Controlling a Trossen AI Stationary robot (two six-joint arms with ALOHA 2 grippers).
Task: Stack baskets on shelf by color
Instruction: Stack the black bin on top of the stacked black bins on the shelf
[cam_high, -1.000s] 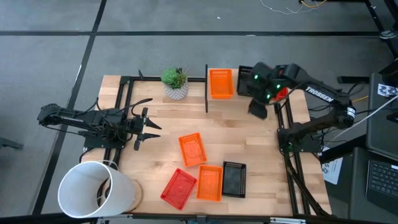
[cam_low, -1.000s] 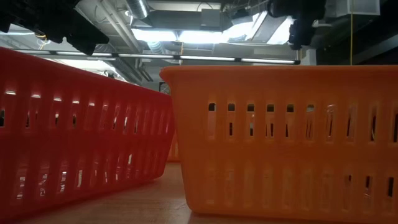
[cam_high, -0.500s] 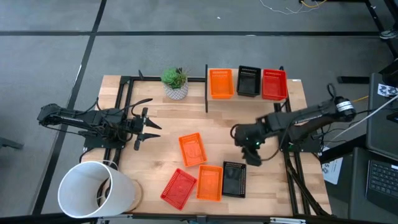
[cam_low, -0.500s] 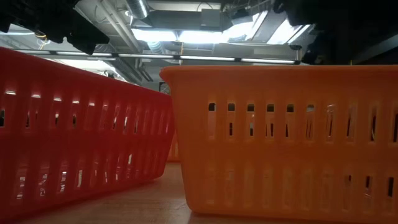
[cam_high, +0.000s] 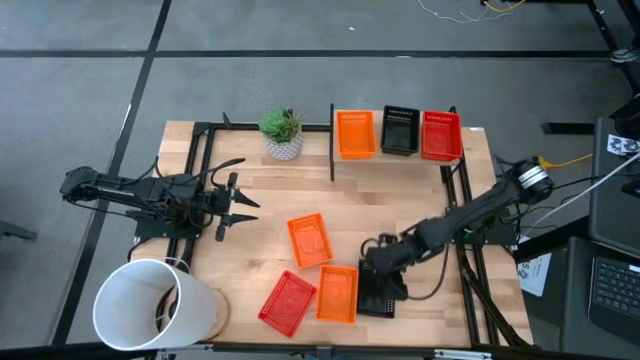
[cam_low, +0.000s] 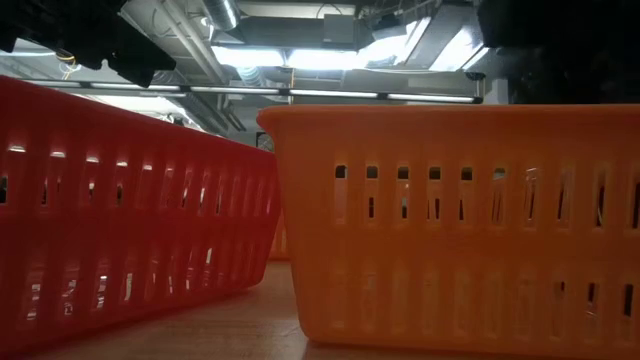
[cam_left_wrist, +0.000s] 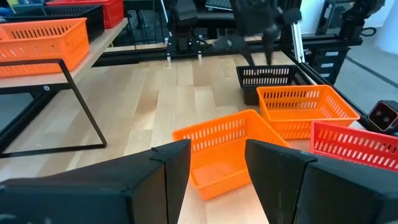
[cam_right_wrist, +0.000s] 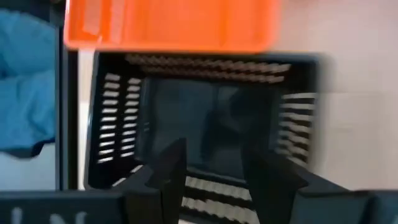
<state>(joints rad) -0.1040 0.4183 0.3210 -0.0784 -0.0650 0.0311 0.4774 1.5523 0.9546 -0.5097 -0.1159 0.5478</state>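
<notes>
The wooden tabletop (cam_high: 270, 200) holds everything, with a big white bucket (cam_high: 150, 305) at its near left corner and a potted plant (cam_high: 283, 133) at the back. The shelf (cam_high: 395, 158) stands along the back edge, to the right of the plant.

By my reading the sorting is about half done. Three positions on the shelf are filled: orange baskets (cam_high: 355, 134) on the left, a black one (cam_high: 400, 130) in the middle, a red one (cam_high: 441, 136) on the right; how many are nested in each spot cannot be told from above. Four baskets are left on the table: a loose orange basket (cam_high: 309, 240) near the middle, and near the front edge a red basket (cam_high: 288, 303), another orange basket (cam_high: 338, 293) and a black basket (cam_high: 377, 290) side by side.

The black basket on the table lies open side up, its long axis running front to back, parallel to its orange neighbour. The loose orange one is turned slightly off that line and the red one more so.

The right gripper (cam_high: 378, 262) reaches over the black basket's far end, fingers spread and pointing down into it in the right wrist view, pinching nothing yet. The left gripper (cam_high: 232, 204) waits at the table's left side, fingers parted and empty.
</notes>
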